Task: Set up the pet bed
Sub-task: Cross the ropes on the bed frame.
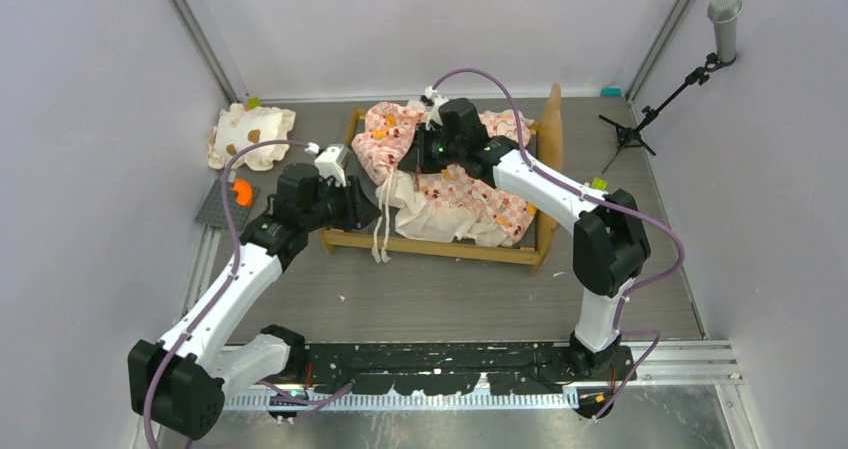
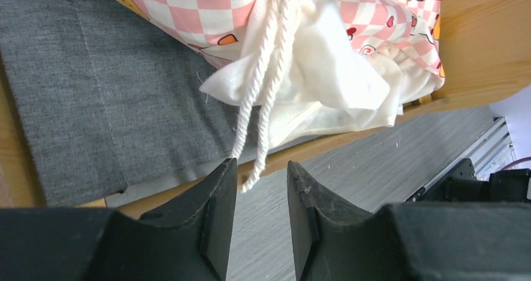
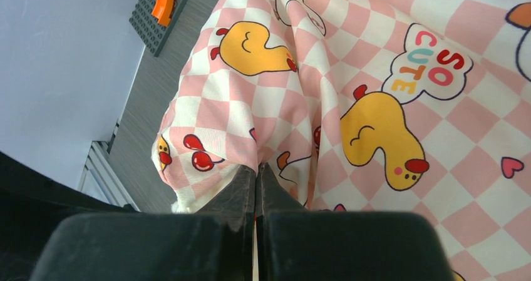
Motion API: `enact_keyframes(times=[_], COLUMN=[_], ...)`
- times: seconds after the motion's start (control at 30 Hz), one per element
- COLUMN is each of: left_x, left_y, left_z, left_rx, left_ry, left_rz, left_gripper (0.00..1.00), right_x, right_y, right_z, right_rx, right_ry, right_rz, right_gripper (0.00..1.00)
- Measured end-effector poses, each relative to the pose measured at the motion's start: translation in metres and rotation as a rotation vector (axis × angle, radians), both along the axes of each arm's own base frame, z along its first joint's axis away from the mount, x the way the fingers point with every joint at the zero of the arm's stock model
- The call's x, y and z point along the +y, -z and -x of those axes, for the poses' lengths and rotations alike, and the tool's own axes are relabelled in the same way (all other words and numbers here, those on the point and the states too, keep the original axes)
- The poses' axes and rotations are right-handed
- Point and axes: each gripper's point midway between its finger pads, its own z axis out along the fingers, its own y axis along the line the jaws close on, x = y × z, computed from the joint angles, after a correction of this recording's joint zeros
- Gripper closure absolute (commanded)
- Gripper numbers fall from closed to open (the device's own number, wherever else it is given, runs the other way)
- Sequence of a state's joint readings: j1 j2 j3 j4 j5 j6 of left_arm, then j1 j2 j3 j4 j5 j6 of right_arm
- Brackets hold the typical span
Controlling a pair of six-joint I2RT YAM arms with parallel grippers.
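Observation:
The pet bed's light-wood frame [image 1: 440,246] stands mid-table with its wavy headboard [image 1: 551,129] on the right. The pink checkered mattress [image 1: 470,194] lies crumpled on it, cream underside and white cords [image 1: 382,231] hanging over the near rail. My right gripper [image 1: 428,154] is shut, pinching a fold of the mattress [image 3: 376,74] at its fingertips [image 3: 257,168]. My left gripper [image 1: 362,205] is open at the frame's left front corner. In the left wrist view the cords [image 2: 269,74] dangle just ahead of the open gripper [image 2: 262,176], not touching it, over the dark grey base [image 2: 94,93].
A cream ruffled pillow with brown spots [image 1: 250,134] lies at the back left. A grey studded baseplate with an orange piece [image 1: 232,197] lies left of the bed, and shows in the right wrist view [image 3: 153,15]. A microphone stand [image 1: 690,74] stands at the back right.

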State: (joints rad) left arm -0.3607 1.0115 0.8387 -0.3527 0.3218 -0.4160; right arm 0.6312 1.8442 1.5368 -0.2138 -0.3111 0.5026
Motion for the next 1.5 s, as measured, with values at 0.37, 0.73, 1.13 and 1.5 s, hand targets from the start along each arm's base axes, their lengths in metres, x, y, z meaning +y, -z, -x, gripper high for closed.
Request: enact_keyframes(times=[0.37,0.73,1.13,1.5], left_x=[-0.013,-0.027,-0.03,-0.029], left_y=[-0.016,-0.004,0.022,0.044], left_z=[-0.01,-0.008,-0.004,-0.007], left_rx=[-0.075,-0.042,-0.001,0.043], left_ry=[0.026,0.062,0.039,0.017], left_rz=[0.082,0.094,0.034,-0.012], left_gripper=[0.73,0.69,0.58,0.55], right_x=[0.001,0.002,0.002,0.002], right_y=[0.005,0.008,0.011,0.011], right_z=[0.004,0.005,0.005,0.005], right_rx=[0.018,0.025,0.032,0.032], right_ry=[-0.017,-0.025,-0.027,-0.027], right_rz=[0.0,-0.001,0.002,0.002], right_gripper=[0.99,0.99,0.99,0.99])
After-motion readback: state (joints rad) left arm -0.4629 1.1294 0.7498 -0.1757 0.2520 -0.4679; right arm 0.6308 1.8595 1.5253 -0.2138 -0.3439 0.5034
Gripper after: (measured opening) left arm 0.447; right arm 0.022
